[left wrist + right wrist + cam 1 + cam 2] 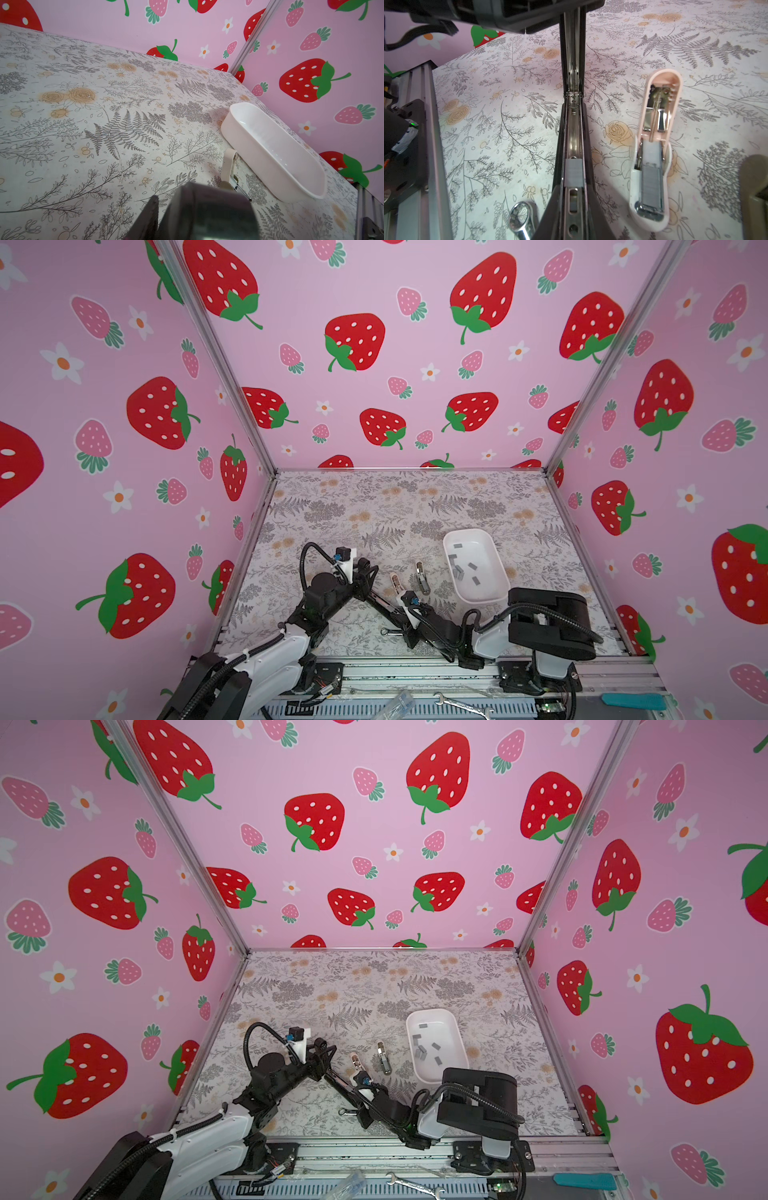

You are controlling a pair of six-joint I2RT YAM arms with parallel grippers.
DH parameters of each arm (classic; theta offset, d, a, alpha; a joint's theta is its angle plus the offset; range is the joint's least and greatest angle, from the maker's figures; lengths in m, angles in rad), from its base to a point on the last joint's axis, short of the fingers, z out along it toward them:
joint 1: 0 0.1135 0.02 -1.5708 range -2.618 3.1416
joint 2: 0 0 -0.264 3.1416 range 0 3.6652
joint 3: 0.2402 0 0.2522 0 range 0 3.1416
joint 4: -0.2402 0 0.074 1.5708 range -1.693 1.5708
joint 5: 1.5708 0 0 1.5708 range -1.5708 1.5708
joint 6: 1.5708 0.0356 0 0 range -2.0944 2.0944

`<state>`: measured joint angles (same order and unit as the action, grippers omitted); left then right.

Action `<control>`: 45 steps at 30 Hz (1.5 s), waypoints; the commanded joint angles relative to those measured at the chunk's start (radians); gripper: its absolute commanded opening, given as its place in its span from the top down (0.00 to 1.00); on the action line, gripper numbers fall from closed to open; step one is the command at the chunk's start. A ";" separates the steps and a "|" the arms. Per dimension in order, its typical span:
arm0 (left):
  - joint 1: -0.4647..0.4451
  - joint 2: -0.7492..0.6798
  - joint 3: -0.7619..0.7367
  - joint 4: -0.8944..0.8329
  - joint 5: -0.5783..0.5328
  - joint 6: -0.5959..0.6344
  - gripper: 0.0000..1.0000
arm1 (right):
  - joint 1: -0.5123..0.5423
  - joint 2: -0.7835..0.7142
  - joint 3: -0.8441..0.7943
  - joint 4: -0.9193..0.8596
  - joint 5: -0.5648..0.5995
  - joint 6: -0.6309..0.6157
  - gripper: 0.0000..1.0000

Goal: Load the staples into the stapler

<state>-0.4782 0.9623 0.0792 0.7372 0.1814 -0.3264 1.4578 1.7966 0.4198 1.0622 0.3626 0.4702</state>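
Nearest the base rail, a silver wrench (521, 218) is lying on the table (374, 510), just beside the right gripper (573, 203). The black stapler (573, 128) is being clamped at its base by that gripper, with the two fingers pressed against either side of the magazine channel. One short strip of staples (574, 173) is being carried in the channel, seated flat between its walls; insertion is therefore being judged as done for this stapler. The lid is standing swung open, away from the channel; closing it is being judged as the step left.

Farther out, the left gripper (365, 581) is being positioned at the far end of the open lid; whether its jaws are gripping the lid cannot be told.

Just beyond, a pink mini stapler (652, 166) is lying open on the table; a row of staples is being shown in its magazine, and its lid is likewise not yet closed. Beside it, a beige stapler (227, 164) is lying near the tray; whether it is loaded cannot be told.

Farthest out, the loose staples (459, 570) are being held in the white tray (482, 545); several strips are lying scattered on its floor, well apart from the black stapler, and are being judged as stock not yet used.
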 commanded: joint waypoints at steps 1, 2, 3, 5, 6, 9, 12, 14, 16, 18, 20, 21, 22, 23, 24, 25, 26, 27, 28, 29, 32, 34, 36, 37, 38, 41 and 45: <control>-0.046 -0.042 -0.031 0.021 0.037 0.040 0.56 | 0.007 0.002 -0.002 0.140 0.030 -0.009 1.00; -0.056 -0.058 -0.035 0.010 0.033 0.051 0.56 | 0.010 0.006 -0.004 0.149 0.030 -0.011 1.00; -0.066 -0.072 -0.040 -0.001 0.031 0.061 0.56 | 0.010 0.008 -0.004 0.154 0.030 -0.013 1.00; -0.083 -0.096 -0.044 -0.024 0.027 0.079 0.54 | 0.011 0.011 -0.003 0.158 0.030 -0.015 1.00; -0.091 -0.108 -0.047 -0.034 0.021 0.087 0.53 | 0.010 0.012 -0.003 0.160 0.031 -0.016 1.00; -0.107 -0.130 -0.050 -0.057 0.015 0.102 0.49 | 0.013 0.017 -0.001 0.166 0.031 -0.019 1.00; -0.115 -0.137 -0.056 -0.064 0.015 0.115 0.44 | 0.015 0.021 0.004 0.167 0.035 -0.022 1.00; -0.119 -0.135 -0.059 -0.064 0.012 0.118 0.42 | 0.015 0.029 0.008 0.167 0.037 -0.023 1.00; -0.122 -0.134 -0.062 -0.062 0.012 0.123 0.42 | 0.015 0.036 0.012 0.168 0.039 -0.021 1.00; -0.125 -0.138 -0.067 -0.058 0.017 0.128 0.40 | 0.015 0.041 0.015 0.168 0.039 -0.019 1.00; -0.128 -0.148 -0.075 -0.051 0.023 0.132 0.37 | 0.015 0.043 0.017 0.168 0.040 -0.016 1.00; -0.129 -0.157 -0.079 -0.050 0.027 0.135 0.34 | 0.016 0.045 0.017 0.170 0.040 -0.016 1.00; -0.131 -0.166 -0.080 -0.052 0.028 0.135 0.33 | 0.016 0.045 0.017 0.170 0.040 -0.016 1.00; -0.132 -0.177 -0.082 -0.058 0.028 0.139 0.31 | 0.017 0.047 0.017 0.171 0.040 -0.016 1.00; -0.134 -0.188 -0.085 -0.064 0.029 0.142 0.29 | 0.017 0.047 0.019 0.171 0.041 -0.017 1.00; -0.135 -0.197 -0.087 -0.067 0.033 0.143 0.28 | 0.016 0.049 0.020 0.171 0.040 -0.018 1.00; -0.137 -0.208 -0.088 -0.070 0.035 0.145 0.27 | 0.017 0.049 0.022 0.170 0.040 -0.018 1.00; -0.138 -0.218 -0.092 -0.075 0.035 0.146 0.26 | 0.017 0.053 0.022 0.170 0.041 -0.020 1.00; -0.139 -0.226 -0.094 -0.077 0.035 0.147 0.25 | 0.016 0.054 0.024 0.170 0.040 -0.020 1.00; -0.140 -0.236 -0.098 -0.079 0.036 0.147 0.23 | 0.017 0.055 0.028 0.170 0.038 -0.019 1.00; -0.143 -0.261 -0.104 -0.089 0.033 0.150 0.21 | 0.017 0.063 0.031 0.170 0.035 -0.020 1.00; -0.145 -0.273 -0.107 -0.094 0.030 0.148 0.20 | 0.016 0.066 0.031 0.171 0.035 -0.020 1.00; -0.146 -0.285 -0.108 -0.101 0.028 0.148 0.19 | 0.017 0.066 0.031 0.173 0.034 -0.020 1.00; -0.146 -0.289 -0.109 -0.106 0.029 0.149 0.18 | 0.017 0.067 0.031 0.173 0.035 -0.020 1.00; -0.147 -0.293 -0.109 -0.108 0.030 0.150 0.18 | 0.018 0.067 0.030 0.173 0.034 -0.019 1.00; -0.147 -0.299 -0.108 -0.112 0.026 0.151 0.17 | 0.018 0.067 0.030 0.175 0.035 -0.020 1.00; -0.147 -0.306 -0.109 -0.116 0.027 0.151 0.16 | 0.018 0.075 0.037 0.171 0.034 -0.020 1.00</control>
<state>-0.6266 0.6689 0.0059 0.6170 0.2214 -0.1860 1.4700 1.8580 0.4358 1.1667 0.3775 0.4477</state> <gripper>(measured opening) 0.839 0.189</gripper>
